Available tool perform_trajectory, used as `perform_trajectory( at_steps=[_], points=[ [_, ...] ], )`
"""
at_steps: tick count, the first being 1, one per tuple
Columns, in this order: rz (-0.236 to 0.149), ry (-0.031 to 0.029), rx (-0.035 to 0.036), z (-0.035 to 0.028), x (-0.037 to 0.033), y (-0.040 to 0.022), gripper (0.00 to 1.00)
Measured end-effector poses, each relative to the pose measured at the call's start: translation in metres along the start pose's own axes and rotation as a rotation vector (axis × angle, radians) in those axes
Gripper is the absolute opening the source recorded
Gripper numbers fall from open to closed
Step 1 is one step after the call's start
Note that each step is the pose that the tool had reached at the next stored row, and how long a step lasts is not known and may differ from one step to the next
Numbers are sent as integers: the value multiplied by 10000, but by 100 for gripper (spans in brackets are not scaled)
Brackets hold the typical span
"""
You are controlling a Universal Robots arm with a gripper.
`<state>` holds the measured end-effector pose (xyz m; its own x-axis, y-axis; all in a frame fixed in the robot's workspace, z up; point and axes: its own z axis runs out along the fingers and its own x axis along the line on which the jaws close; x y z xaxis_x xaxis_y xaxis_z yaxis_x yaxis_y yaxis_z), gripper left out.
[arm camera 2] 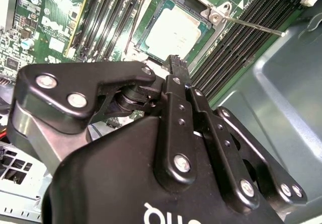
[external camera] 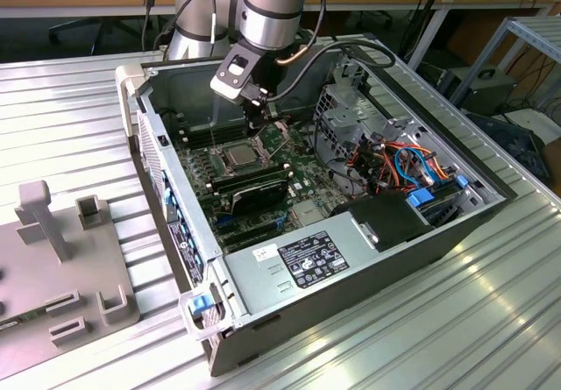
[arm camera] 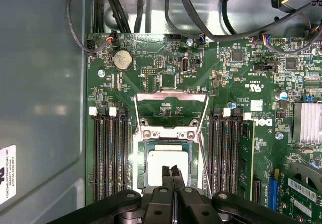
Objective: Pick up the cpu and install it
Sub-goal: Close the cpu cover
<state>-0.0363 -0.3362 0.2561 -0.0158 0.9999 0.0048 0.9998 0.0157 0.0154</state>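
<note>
One robot arm, one gripper with two fingers, one open computer case, one motherboard. On the board I count one cpu, one hinged socket frame, two thin levers, one coin battery, and two banks of memory slots. Also one power supply, one grey fixture block, one ribbed metal table.

The cpu, a small flat square with a dull silver-grey top, lies level in its open socket on the green board, just left of centre in the exterior view.
</note>
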Motion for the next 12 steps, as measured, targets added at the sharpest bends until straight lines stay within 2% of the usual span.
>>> perform_trajectory(
  at_steps=[5, 9, 12],
  points=[
    [-2, -1, 0, -26, 0, 1, 11],
    [-1, -1, 0, -80, 0, 2, 11],
    [-2, 3, -1, -88, 1, 2, 11]
  ],
)
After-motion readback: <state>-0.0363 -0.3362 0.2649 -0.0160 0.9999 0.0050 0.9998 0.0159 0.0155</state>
